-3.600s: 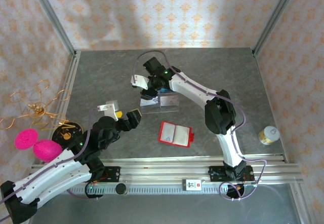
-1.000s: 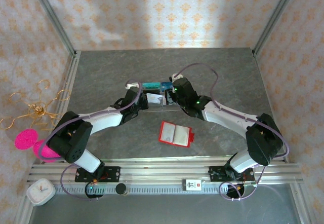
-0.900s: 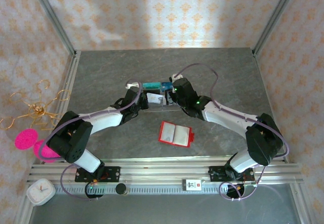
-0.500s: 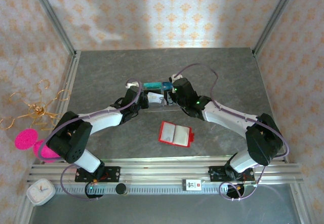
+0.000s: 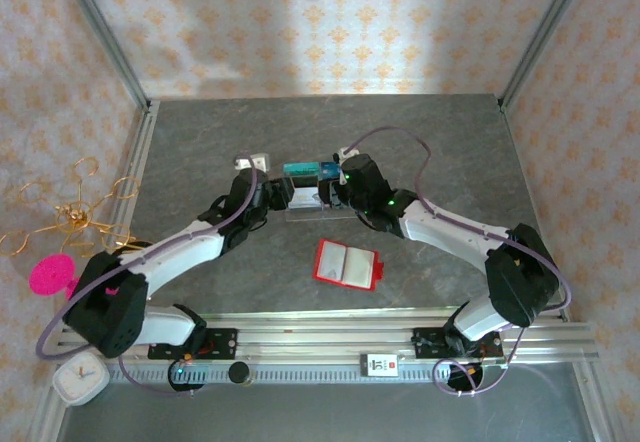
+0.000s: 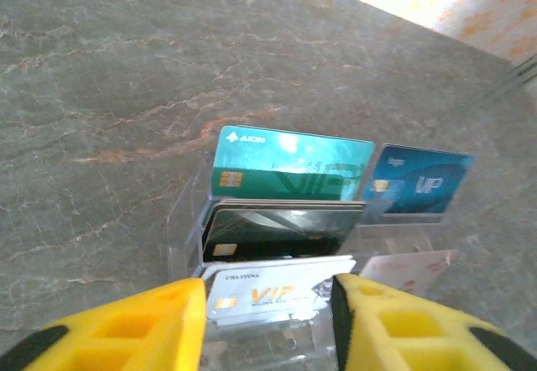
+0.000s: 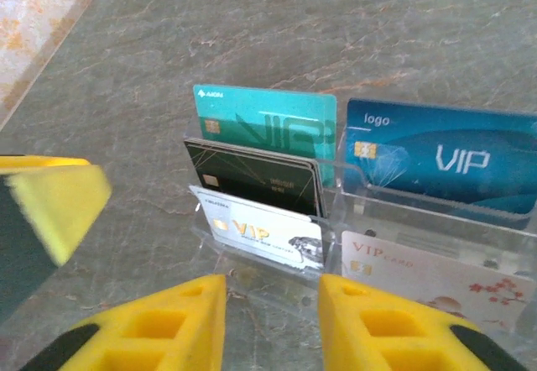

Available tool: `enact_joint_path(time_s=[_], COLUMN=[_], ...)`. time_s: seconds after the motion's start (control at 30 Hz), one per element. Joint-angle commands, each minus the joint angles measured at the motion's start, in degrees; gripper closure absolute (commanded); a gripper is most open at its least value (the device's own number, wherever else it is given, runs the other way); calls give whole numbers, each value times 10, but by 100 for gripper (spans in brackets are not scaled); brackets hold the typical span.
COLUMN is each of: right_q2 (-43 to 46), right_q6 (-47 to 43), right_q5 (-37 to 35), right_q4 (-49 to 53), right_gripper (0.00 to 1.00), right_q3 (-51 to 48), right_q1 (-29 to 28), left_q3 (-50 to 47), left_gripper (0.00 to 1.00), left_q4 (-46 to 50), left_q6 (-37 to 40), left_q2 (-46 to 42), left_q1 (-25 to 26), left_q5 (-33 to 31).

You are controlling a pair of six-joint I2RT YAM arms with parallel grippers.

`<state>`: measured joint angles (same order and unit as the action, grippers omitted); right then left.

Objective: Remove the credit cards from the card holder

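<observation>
Two robot arms reach in from the lower corners of the overhead view and meet over a clear tray just above centre. The card holder, a small red case, lies spread open on the grey surface near the middle of the frame, just below the tray and apart from both arms. Whether any card remains in its pale pockets is too small to tell. The credit cards stand on edge in the tray: a blue card at back right, a silvery card at front left and a pale card at front right. A teal card and a black card stand behind the silvery one. The left fingers are apart, framing the tray's front and clamped on nothing; the right fingers are likewise apart and empty. The cards look light, thin, stiff and glossy, so probably slippery. Each seems best pinched across its flat faces near an exposed edge. The holder looks light too, and might slide or fold shut if tugged unsteadied.
</observation>
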<state>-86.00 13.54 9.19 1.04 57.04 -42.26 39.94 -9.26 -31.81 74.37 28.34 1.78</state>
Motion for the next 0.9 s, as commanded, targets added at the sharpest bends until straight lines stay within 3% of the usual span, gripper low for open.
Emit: enact_joint_path(time_s=[0.0,0.1,0.47,0.87], right_q2=[6,2,15,-107], right_q6=[32,53,108,122], right_q5=[46,67,-48,-147], right_q4=[17,28,113,146], right_gripper=[63,62,59,57], right_q3=[-36,-79,-125,-89], right_q1=[2,-11,-132,-226], left_q3=[-31,-75,-178,-247], left_gripper=[52,48,43,42], left_q4=[21,13,23,-3], left_q6=[-14,-43,-57,-76], left_q2=[-40,-72,-183,-232], left_q1=[-3,-3,-3,-2], left_q5=[35,62,89,134])
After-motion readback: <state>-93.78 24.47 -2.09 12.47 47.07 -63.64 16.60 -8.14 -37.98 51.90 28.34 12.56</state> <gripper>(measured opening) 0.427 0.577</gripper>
